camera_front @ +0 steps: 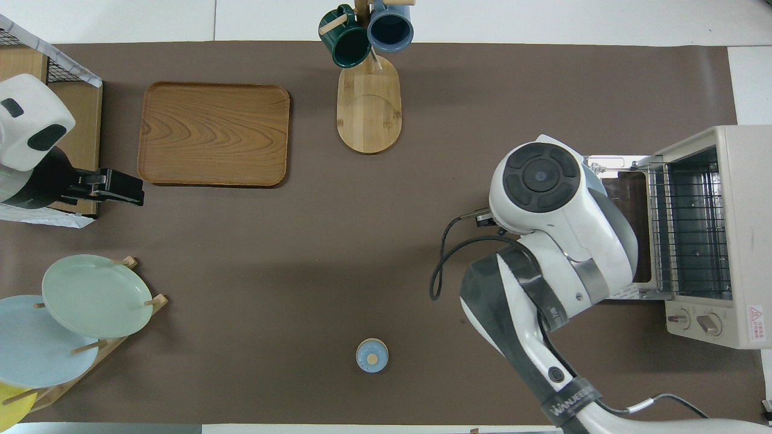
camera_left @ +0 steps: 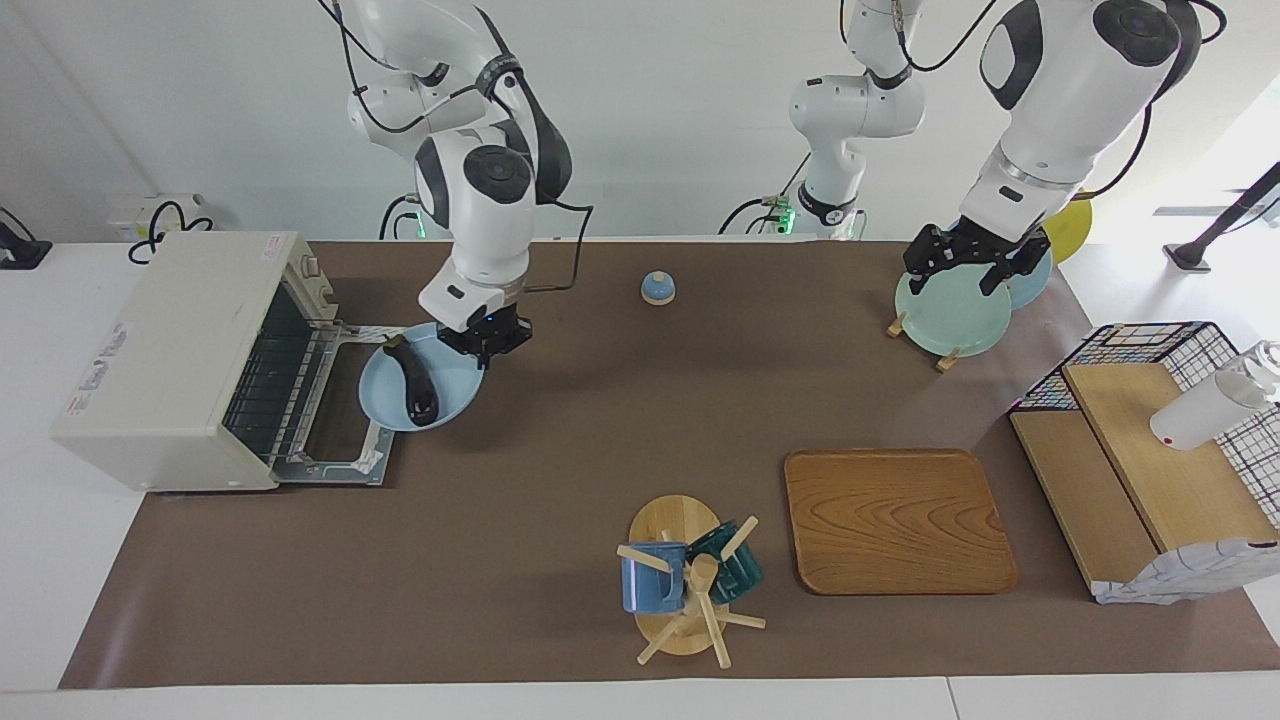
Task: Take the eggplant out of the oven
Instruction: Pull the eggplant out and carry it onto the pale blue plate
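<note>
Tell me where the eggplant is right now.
In the facing view the eggplant lies on a light blue plate gripped by the right gripper, over the open oven door's edge.

Eggplant (camera_left: 417, 384): glossy dark skin, on a smooth pale-blue glazed plate (camera_left: 450, 395). Oven (camera_left: 170, 360): matt cream shell, shiny metal wire rack (camera_front: 687, 232) (door inner face reflective too). Bench (camera_left: 560, 420) cover: matt brown. Tray (camera_left: 895, 520): smooth grained wood.

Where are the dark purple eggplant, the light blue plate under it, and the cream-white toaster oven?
Dark purple eggplant (camera_left: 414, 384), facing view, mid-body.
Light blue plate (camera_left: 452, 390), facing view, bare inner surface.
Cream-white toaster oven (camera_left: 165, 350), facing view, top panel.
</note>
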### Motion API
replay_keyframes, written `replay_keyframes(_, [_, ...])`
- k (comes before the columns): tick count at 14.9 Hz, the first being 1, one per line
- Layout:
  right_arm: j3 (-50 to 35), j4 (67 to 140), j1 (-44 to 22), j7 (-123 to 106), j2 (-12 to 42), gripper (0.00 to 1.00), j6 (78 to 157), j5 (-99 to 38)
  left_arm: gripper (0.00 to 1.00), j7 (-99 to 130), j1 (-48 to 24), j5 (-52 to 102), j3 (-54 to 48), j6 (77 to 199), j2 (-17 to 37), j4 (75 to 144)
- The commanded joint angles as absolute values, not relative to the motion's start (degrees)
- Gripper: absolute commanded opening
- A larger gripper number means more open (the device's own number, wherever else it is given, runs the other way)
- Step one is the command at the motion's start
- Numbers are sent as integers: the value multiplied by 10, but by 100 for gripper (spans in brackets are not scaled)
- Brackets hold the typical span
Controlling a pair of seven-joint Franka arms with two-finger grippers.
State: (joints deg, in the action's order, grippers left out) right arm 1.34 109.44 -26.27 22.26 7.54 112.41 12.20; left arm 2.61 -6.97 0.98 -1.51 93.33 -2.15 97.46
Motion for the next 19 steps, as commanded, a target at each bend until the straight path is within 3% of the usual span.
replay_keyframes(1, [13,991,-329,313,157,0,1091,108,100,26,-58,18,-19,936,-25,974])
replay_keyframes(4, [13,865,-395,414,266,0,1072,108,100,26,-56,18,-19,938,-25,974])
replay_keyframes(5, [12,854,-400,434,283,0,1075,108,100,25,-57,18,-19,938,-25,974])
replay_keyframes(15, [-10,877,-423,532,320,0,1219,30,100,25,-44,17,-18,948,-24,971])
replay_keyframes(16, [-10,877,-423,529,322,8,1243,21,100,25,-44,17,-18,948,-24,971])
replay_keyframes(18, [-10,876,-422,527,327,35,1277,20,100,26,-44,17,-18,948,-24,971])
replay_keyframes(19, [-10,873,-419,525,327,39,1279,22,100,26,-44,17,-18,948,-24,971])
